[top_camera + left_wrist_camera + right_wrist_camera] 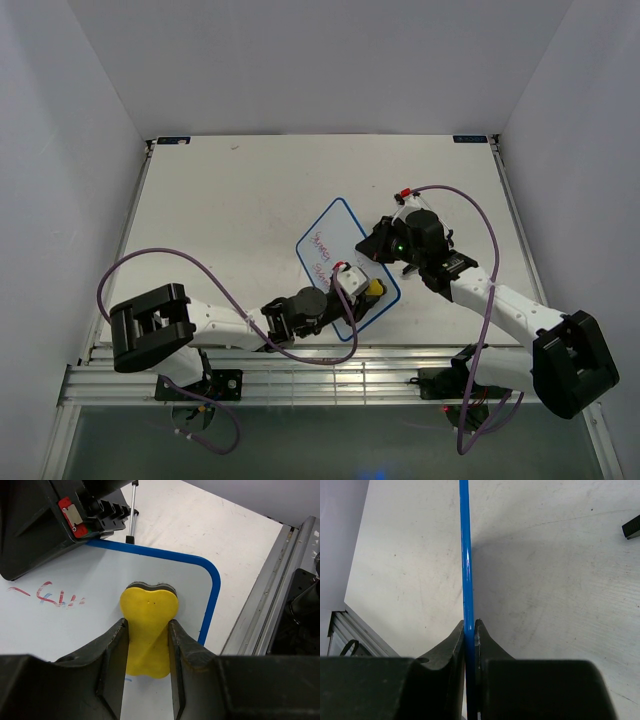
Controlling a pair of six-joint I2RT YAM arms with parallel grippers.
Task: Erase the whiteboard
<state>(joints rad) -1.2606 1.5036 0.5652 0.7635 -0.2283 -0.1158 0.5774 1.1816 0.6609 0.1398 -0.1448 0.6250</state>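
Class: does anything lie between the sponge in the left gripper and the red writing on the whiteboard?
Nothing visible does. Only bare whiteboard separates the sponge, held by the left gripper, from the writing. The right gripper, clamped on the blue rim, sits beside that path, not across it.

The sponge (149, 611) sits on the whiteboard (340, 225) near a corner; right hand (470, 628) at its edge

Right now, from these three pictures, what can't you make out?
1) Writing on the whiteboard: too small to read in the top view; in the left wrist view the right arm hides part of it.
2) Board's face, right wrist view: seen edge-on, only the blue rim shows in the right gripper.
3) Underside of the yellow sponge, left wrist view: hidden by the sponge itself, clamped in the left gripper.
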